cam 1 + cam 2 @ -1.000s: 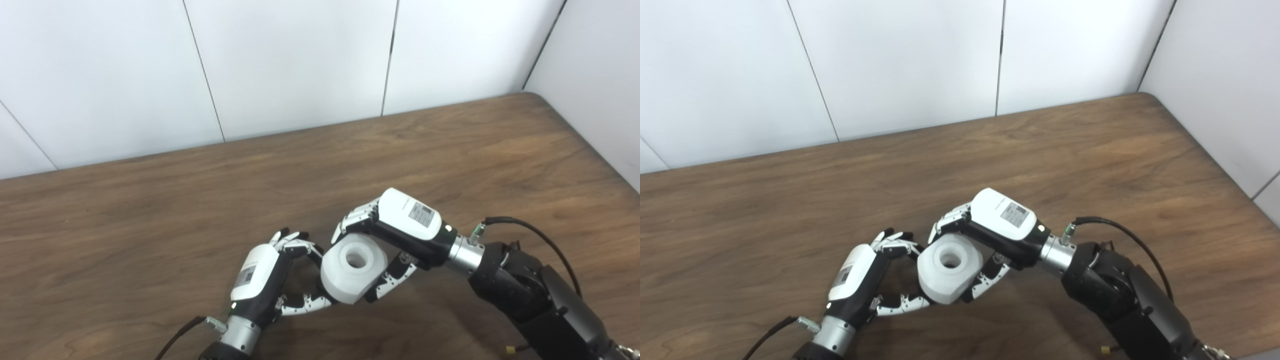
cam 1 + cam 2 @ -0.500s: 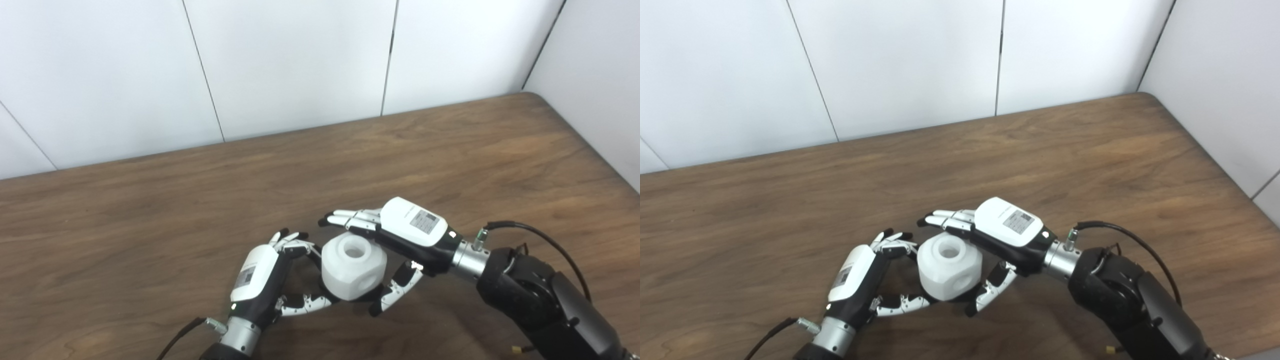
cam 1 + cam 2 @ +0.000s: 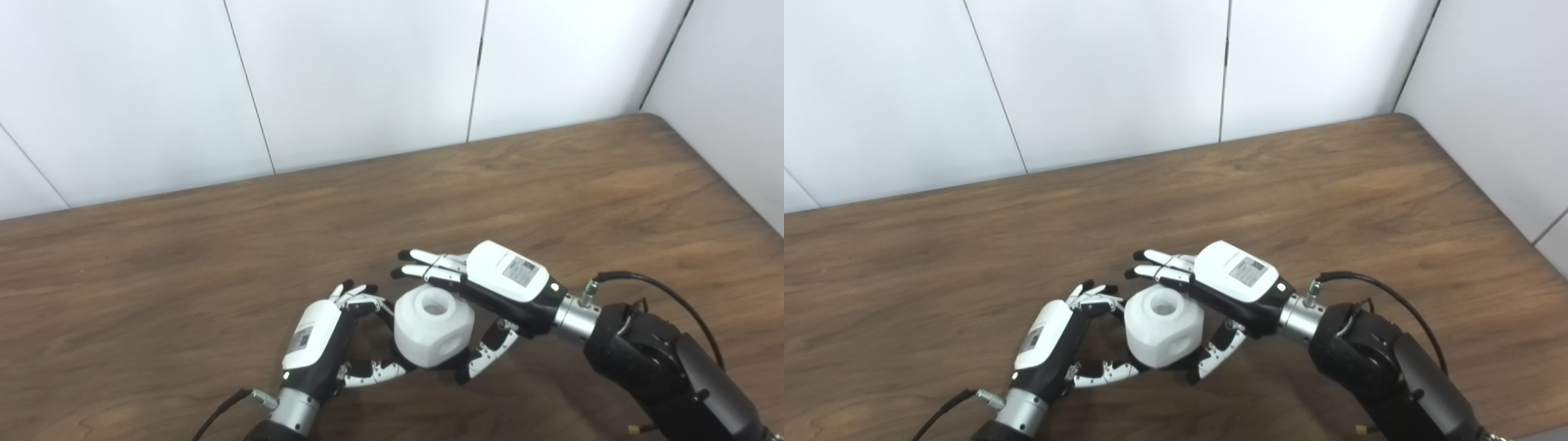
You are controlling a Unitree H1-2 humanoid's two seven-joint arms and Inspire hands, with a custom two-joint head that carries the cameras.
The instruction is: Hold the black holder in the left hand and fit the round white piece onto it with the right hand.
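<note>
White piece between hands; left hand curled round its base, right hand spread open beside it, empty.

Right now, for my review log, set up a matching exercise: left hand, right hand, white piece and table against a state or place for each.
1. left hand
2. right hand
3. white piece
4. table

a. fingers spread open
b. between the two hands, hole facing up
c. fingers curled round the white piece's base
d. brown wood under everything

Pairs: 1-c, 2-a, 3-b, 4-d
</note>
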